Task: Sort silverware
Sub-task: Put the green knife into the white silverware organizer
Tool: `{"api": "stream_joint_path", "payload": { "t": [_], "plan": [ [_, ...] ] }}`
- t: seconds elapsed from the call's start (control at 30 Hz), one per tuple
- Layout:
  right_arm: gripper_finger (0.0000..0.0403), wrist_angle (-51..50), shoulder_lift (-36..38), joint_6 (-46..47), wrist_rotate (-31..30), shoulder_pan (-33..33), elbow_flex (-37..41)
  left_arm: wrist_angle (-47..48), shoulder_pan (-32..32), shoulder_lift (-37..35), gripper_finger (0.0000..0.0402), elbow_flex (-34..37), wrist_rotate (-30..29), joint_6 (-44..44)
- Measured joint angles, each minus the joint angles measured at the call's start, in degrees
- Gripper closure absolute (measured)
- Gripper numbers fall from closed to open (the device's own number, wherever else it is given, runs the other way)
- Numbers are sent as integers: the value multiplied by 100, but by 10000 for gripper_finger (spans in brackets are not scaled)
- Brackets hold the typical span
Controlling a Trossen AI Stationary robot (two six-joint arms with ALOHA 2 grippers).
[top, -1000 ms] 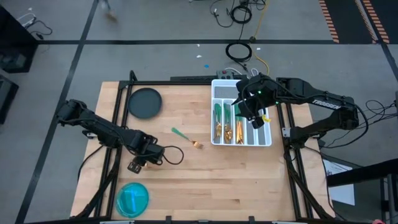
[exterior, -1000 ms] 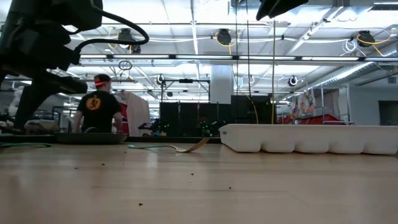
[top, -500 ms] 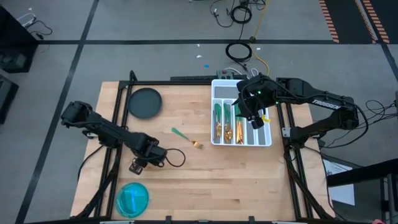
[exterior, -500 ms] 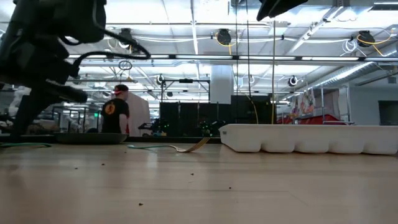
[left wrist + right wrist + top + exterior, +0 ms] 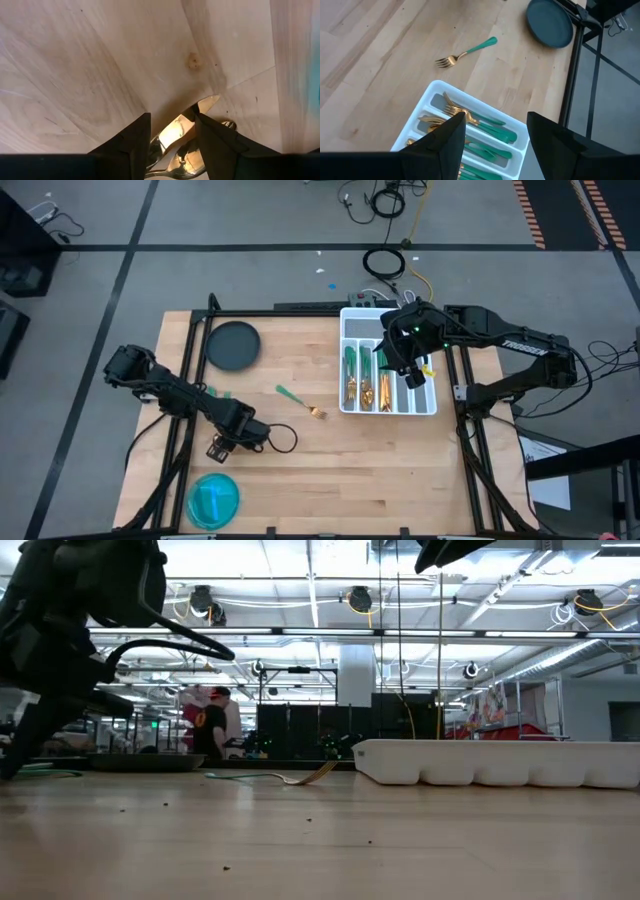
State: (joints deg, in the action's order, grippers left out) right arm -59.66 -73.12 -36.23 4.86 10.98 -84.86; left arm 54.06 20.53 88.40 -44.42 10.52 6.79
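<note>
Gold-and-green stray: 1 fork (image 5: pixel 300 402) lies mid-worktop, left of the white tray (image 5: pixel 428 404) holding more.
Left hand (image 5: pixel 222 447): low near the worktop's (image 5: pixel 330 470) front, fingers apart, empty.
Right hand (image 5: pixel 413 375): open above the tray, empty.
Risk: a flat fork could skid under a shallow pinch.

Robotics lab: taped concrete floor (image 5: pixel 250 220), ceiling cable reels (image 5: pixel 360 600) (industrial hall).
</note>
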Motion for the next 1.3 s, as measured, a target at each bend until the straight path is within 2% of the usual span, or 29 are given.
{"api": "stream_joint_path", "payload": {
  "t": [0.57,0.87,1.17,1.3],
  "plan": [
    [197,-26,0,216,-2,0,0,829,7,0,241,-241,-49,-46],
    [197,-31,0,403,-4,0,0,542,7,-2,241,-253,-403,304],
    [197,-54,0,407,-4,2,0,1046,13,-2,241,-337,-52,414],
    [197,-54,0,409,-4,2,0,896,14,-20,241,-334,-48,607]
  ]
}}
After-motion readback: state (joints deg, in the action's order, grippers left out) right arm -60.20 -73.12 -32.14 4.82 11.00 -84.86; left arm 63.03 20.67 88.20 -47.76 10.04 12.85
